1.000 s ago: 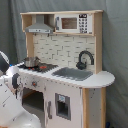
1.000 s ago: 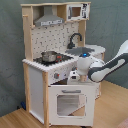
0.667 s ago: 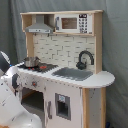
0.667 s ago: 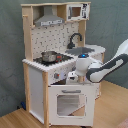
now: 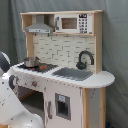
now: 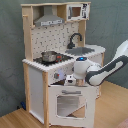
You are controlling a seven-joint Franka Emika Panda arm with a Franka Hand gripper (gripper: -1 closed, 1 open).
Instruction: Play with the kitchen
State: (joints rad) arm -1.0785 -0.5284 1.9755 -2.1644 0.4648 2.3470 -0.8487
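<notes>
Toy kitchen — tall, rigid wood and white panel, standing against the grey curtain, likely too heavy to shift, best worked by its oven-door handle or knobs — gripper behind the oven door, jaw state indiscernible.

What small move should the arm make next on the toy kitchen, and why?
Probably ease the gripper a little closer to the oven door on the kitchen. In the second exterior view it reaches down behind the oven door, which stands open; whether it touches the door cannot be told.
</notes>
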